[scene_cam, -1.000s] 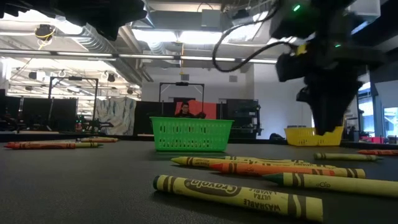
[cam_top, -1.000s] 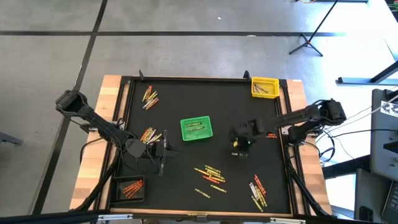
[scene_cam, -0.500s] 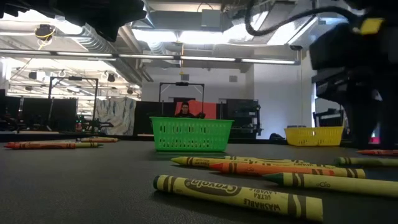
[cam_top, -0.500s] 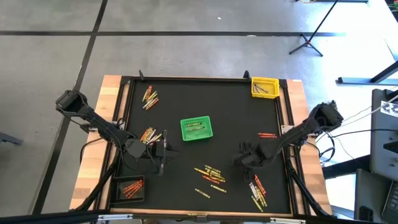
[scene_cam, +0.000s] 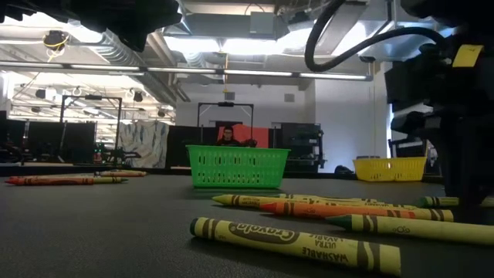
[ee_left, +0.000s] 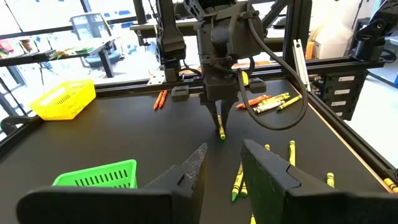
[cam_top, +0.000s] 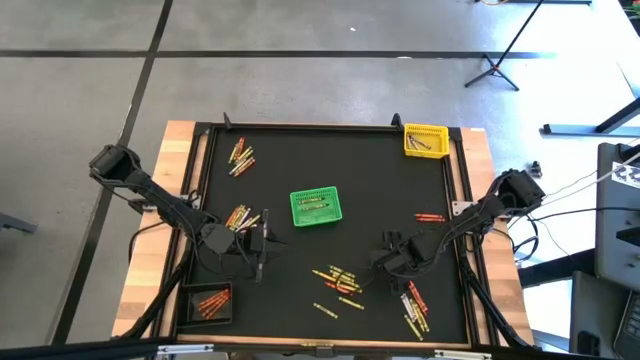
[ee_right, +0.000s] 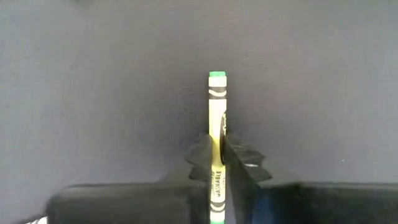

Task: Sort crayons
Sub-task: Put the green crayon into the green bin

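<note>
Right gripper point(cam_top: 378, 268) moved from counter middle toward near-side crayon scatter; now pinches green crayon point(ee_right: 216, 149) tight, low over counter point(cam_top: 280, 260). Left gripper point(cam_top: 262, 240) idle, part open, empty, beside small pile point(cam_top: 238, 216). Some crayons in green basket point(cam_top: 315, 207), yellow basket point(cam_top: 425, 139), black basket point(cam_top: 211, 300). Many loose; sorting partway.

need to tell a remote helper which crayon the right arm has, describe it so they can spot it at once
Start at the green basket mid-table and go toward the right arm's side. There the right hand pinches the crayon between its fingers. It is green-tipped and, unlike the loose crayons lying beside it, gripped.
</note>
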Robot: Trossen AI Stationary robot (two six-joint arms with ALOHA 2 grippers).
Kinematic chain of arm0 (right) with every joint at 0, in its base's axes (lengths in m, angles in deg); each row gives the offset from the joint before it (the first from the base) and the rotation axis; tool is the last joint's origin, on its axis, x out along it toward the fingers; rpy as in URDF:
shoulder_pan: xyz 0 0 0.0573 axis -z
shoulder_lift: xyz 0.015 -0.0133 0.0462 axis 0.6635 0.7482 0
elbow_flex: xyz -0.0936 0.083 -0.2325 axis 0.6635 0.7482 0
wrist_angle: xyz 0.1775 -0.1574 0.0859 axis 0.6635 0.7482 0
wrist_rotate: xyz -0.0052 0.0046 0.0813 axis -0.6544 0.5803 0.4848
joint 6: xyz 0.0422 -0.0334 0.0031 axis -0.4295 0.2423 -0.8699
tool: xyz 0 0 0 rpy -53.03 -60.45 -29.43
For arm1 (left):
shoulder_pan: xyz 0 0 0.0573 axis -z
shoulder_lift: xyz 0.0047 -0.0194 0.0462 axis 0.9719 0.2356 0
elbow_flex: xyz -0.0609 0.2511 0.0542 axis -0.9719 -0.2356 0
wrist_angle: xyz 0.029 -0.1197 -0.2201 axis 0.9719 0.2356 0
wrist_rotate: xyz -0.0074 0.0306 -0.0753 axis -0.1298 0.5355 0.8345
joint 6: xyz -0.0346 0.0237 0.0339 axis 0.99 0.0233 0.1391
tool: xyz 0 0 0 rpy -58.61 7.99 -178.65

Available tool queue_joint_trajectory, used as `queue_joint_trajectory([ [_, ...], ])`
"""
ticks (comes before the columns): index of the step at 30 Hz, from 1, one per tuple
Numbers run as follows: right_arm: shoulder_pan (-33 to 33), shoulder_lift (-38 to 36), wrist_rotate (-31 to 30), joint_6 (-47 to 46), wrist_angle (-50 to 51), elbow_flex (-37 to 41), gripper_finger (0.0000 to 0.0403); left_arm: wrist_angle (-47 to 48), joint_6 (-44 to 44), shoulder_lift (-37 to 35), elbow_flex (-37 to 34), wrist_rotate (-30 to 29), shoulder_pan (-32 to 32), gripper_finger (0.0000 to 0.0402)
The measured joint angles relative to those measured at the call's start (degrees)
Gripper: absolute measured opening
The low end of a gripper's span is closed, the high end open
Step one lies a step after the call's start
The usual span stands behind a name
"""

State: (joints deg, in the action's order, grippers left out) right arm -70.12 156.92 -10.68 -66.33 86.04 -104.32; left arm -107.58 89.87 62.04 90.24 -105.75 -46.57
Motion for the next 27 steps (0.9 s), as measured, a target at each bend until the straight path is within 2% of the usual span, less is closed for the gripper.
queue_joint_trajectory([
  [3,0.0,0.0,-0.1,0.9,0.0,0.0,0.0010,0.0,0.0,0.0,0.0,0.0,0.0,0.0086],
  [7,0.0,0.3,-0.1,3.1,1.4,-1.8,0.0032,0.0,0.0,0.0,0.0,0.0,0.0,0.0086],
  [13,2.3,0.4,-3.0,9.5,3.0,-9.4,0.0025,0.0,0.0,0.0,0.0,0.0,0.0,0.0086],
  [20,8.1,0.4,-8.3,18.4,2.4,-17.1,0.0014,-0.1,0.0,0.0,0.0,0.0,0.0,0.0086],
  [27,16.3,0.4,-9.6,26.7,-9.4,-17.6,0.0022,-0.1,0.0,0.0,0.0,0.0,0.0,0.0086],
])
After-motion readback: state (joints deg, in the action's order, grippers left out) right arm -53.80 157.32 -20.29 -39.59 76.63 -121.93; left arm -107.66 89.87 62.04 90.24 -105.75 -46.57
